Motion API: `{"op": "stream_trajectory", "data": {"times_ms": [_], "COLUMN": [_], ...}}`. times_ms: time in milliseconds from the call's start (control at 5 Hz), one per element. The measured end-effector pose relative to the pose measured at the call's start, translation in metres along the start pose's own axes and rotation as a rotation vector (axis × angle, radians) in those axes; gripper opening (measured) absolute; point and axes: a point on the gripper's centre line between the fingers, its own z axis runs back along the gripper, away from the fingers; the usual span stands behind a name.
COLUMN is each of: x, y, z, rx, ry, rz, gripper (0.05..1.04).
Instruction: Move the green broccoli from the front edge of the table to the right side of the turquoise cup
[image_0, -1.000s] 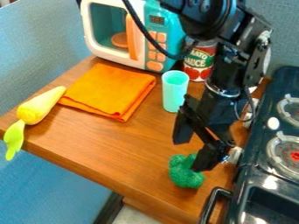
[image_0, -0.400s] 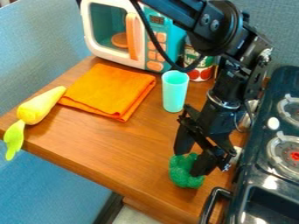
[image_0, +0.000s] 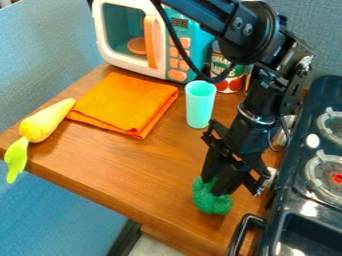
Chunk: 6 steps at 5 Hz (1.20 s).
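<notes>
The black gripper is low over the front right of the wooden counter, its two fingers closed on the upper part of the green broccoli. The broccoli appears to rest on the counter, its top partly hidden by the fingers. Further back stands an upright turquoise cup. A folded orange cloth lies left of the cup. Near the left edge lies a yellow carrot-shaped toy with a light green top.
A toy microwave stands at the back of the counter, with a tomato sauce can beside it. The dark toy stove with its burners and a front handle borders the counter's right side.
The gripper has come down onto the broccoli. Its fingers, apart in the earlier frames, have drawn together on it. The broccoli looks slightly squeezed.
</notes>
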Motion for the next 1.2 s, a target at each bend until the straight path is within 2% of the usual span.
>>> {"op": "stream_trajectory", "data": {"times_ms": [200,400,600,800,1000,1200], "x": [-0.003,-0.004,0.013,0.038,0.055,0.066], "y": [-0.002,0.02,0.038,0.043,0.048,0.058], "z": [0.0,0.042,0.083,0.085,0.074,0.06], "rx": [-0.019,-0.056,-0.09,-0.096,-0.083,-0.033], "ry": [0.017,-0.064,-0.148,-0.127,-0.11,-0.071], "rz": [-0.022,0.016,0.017,-0.008,-0.004,0.02], "gripper": [0.332,0.332,0.332,0.332,0.332,0.332]}}
